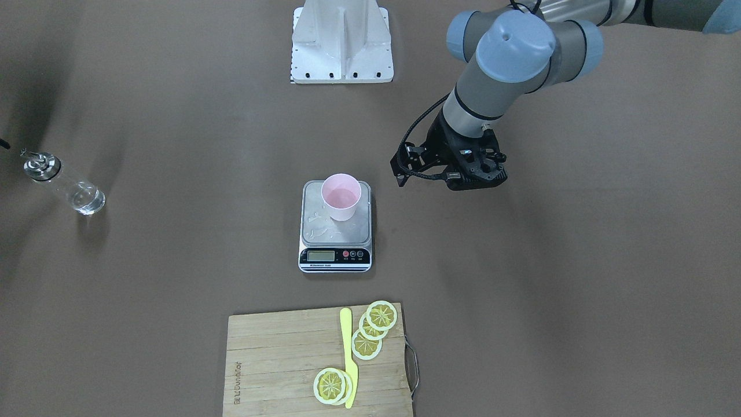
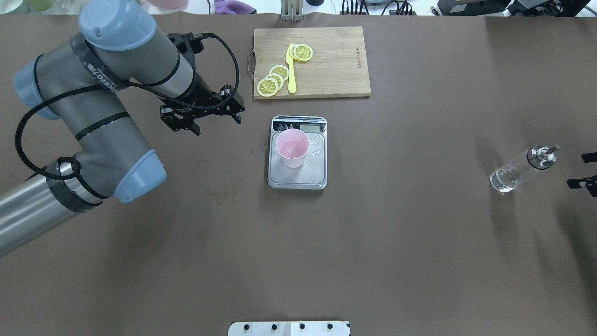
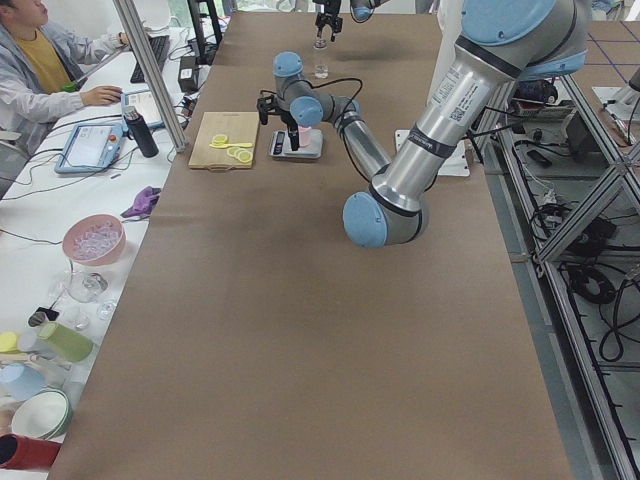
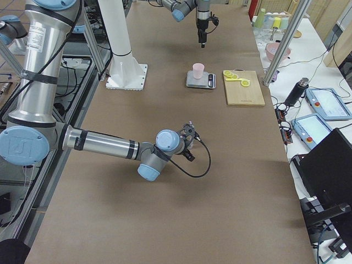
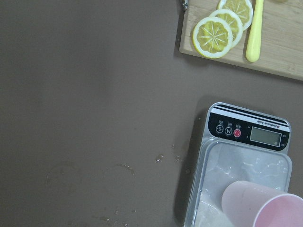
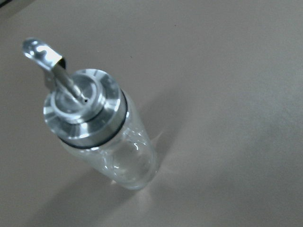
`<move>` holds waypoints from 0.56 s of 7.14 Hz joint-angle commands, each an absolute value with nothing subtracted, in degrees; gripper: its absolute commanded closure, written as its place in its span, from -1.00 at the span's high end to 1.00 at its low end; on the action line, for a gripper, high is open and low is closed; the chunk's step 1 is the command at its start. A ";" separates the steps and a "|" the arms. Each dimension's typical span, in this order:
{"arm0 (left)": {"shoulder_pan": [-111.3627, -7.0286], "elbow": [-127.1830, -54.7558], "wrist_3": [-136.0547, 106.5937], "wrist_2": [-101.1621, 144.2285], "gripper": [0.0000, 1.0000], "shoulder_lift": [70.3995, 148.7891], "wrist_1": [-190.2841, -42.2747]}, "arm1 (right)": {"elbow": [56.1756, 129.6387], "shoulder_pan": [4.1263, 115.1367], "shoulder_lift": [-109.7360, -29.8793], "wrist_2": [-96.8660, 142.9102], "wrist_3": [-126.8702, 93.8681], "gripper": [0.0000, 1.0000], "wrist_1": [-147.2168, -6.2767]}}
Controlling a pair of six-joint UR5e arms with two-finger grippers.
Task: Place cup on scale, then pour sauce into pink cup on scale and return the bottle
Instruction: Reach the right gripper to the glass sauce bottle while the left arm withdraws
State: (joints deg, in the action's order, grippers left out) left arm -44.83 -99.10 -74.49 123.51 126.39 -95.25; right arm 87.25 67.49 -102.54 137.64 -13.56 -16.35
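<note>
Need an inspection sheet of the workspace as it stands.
Surface: table brown; wet spots beside scale.
Job's things: cup upright on scale, platform wet; bottle upright on robot's right, ungrasped.
Clutter: cutting board, lemon slices, yellow knife.
Claws: left claw open, empty, beside scale; right claw open, beside bottle.
Cables: black cable looped along left arm.
Surroundings: person seated beside table.

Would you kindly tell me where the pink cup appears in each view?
Front-facing: cup at centre, on the scale.
Overhead: cup just left of centre.
Exterior left: cup far off, upper middle.
Exterior right: cup upper middle.
Left wrist: cup bottom right corner.
Right wrist: not in it.
Landmark: the scale under it, in all five.
</note>
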 commanded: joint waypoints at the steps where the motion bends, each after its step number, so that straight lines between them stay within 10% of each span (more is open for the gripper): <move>1: -45.96 -99.32 -74.36 123.57 0.96 126.21 -94.40 | 85.44 61.54 -102.83 132.03 -20.91 0.96 -6.53; 4: -46.40 -99.32 -74.36 123.57 0.96 126.21 -94.31 | 85.61 57.15 -102.22 124.75 -25.30 0.96 -2.66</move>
State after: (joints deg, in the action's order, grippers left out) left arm -46.11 -99.31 -74.36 123.57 126.22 -94.35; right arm 85.74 59.01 -102.44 127.88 -23.24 -5.11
